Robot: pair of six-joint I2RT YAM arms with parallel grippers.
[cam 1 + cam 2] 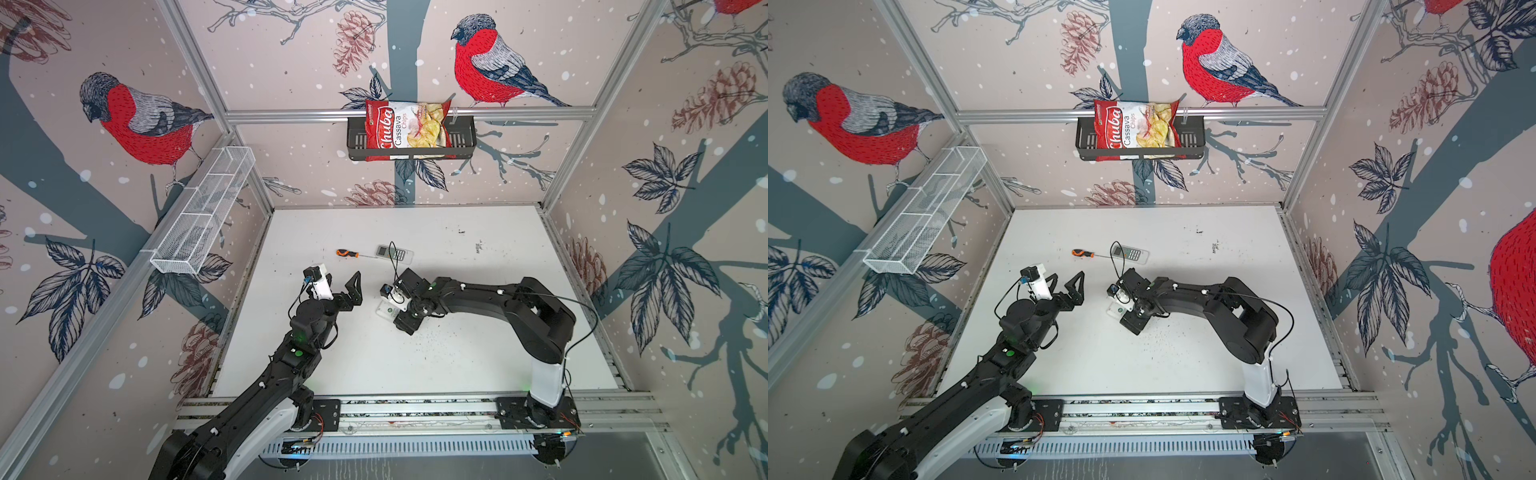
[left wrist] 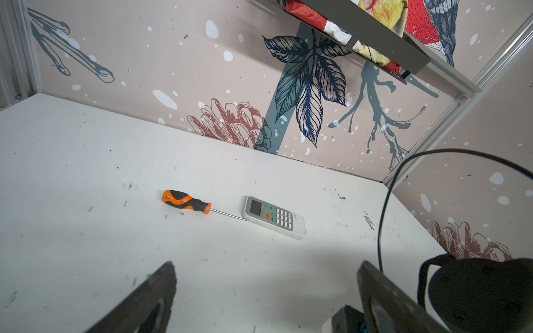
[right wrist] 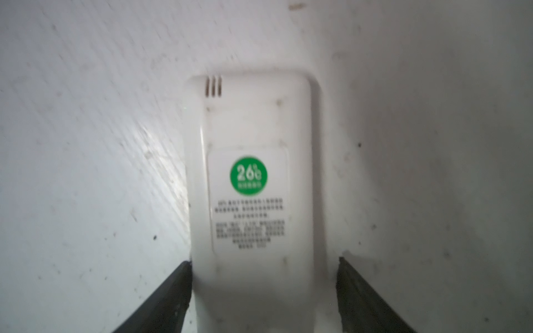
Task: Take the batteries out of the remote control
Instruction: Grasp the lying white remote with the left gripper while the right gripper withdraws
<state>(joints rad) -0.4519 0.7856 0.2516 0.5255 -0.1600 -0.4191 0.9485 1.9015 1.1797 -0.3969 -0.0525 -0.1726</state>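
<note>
Nearest us, the right gripper (image 3: 264,259) hangs low over a white remote control (image 3: 251,129). The remote lies face down on the table, and a round green sticker (image 3: 248,175) shows on its upturned back. The jaws are parted wider than the remote's body. One finger sits against one long edge and the other stands clear of the opposite edge, so nothing is gripped.

No batteries show. We judge them to be inside, behind a back cover whose seam is too blurred to trace. To do this step well, we would pin the remote squarely by its long edges and leave the cover free to slide.

The left gripper (image 1: 1065,286) hovers near the remote with its jaws spread wide and empty.

The table (image 1: 374,365) is white, scuffed and peppered with dark specks. Farther back lies an orange-and-black screwdriver (image 2: 186,200), its tip reaching a second remote (image 2: 274,216) that lies buttons up.

The walls (image 1: 291,62) carry wallpaper of red-breasted birds. A white wire basket (image 1: 203,208) hangs on the side wall. On the back wall, a black shelf (image 1: 465,137) holds a chips bag (image 1: 409,129).
</note>
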